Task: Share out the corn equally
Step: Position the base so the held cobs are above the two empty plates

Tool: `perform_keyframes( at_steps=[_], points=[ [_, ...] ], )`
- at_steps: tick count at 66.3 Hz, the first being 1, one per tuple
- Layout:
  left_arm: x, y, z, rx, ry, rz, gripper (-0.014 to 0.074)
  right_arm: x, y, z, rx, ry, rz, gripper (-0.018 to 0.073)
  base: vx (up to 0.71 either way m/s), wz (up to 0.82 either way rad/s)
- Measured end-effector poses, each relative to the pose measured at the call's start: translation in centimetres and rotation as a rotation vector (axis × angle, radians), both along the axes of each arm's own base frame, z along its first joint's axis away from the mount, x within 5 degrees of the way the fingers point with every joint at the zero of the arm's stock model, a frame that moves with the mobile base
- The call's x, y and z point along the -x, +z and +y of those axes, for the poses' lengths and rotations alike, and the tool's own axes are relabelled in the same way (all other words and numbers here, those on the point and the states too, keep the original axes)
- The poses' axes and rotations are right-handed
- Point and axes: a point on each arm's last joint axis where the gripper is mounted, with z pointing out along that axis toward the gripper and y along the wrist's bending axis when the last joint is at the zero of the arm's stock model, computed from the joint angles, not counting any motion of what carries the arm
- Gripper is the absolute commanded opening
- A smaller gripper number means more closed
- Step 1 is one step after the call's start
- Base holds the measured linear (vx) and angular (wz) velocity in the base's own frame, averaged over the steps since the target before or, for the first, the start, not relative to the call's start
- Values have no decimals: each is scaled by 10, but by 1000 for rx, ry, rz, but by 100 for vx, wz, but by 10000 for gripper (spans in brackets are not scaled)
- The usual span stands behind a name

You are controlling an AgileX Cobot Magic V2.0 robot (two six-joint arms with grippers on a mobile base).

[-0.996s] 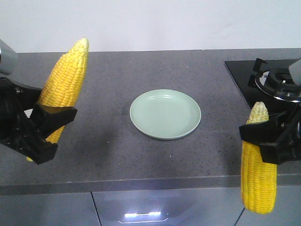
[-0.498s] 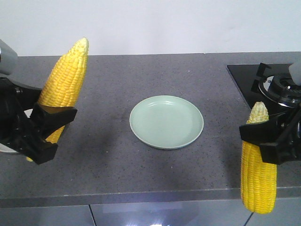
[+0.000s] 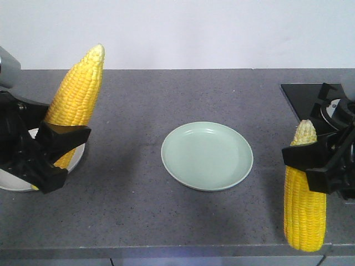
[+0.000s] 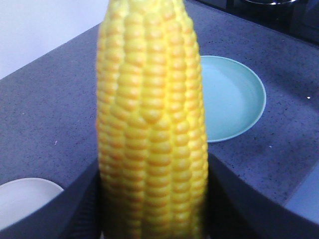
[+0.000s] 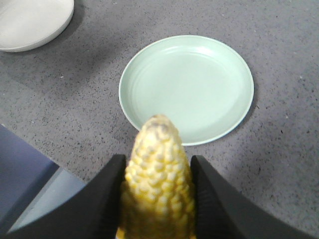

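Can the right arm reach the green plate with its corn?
Probably yes. The right fingers hold the corn upright just beside the green plate. Nothing stands between them on the counter, and the plate is empty.

Our left gripper (image 4: pixel 152 206) clamps a bright yellow corn cob (image 4: pixel 152 124) that stands upright and fills the middle of the frame, its top cut off by the upper edge. We see dark fingers (image 4: pixel 75 206) pressed against both sides of its lower part. On the right, a pale green plate (image 4: pixel 234 94) lies on the speckled grey countertop (image 4: pixel 50 114), partly hidden by the cob. A white dish (image 4: pixel 25 199) sits at the near left corner. A white wall (image 4: pixel 35 25) rises at far left, and a dark cooktop (image 4: pixel 279 15) edges the far right.
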Motion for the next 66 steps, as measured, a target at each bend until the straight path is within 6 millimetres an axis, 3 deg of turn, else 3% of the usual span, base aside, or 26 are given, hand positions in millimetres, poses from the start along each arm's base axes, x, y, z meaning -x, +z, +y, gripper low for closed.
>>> perform_keyframes(
  at_steps=[66],
  points=[
    [0,0,0,0,0,0,285,0,0,0,0,0,0,206,7,5]
  ],
)
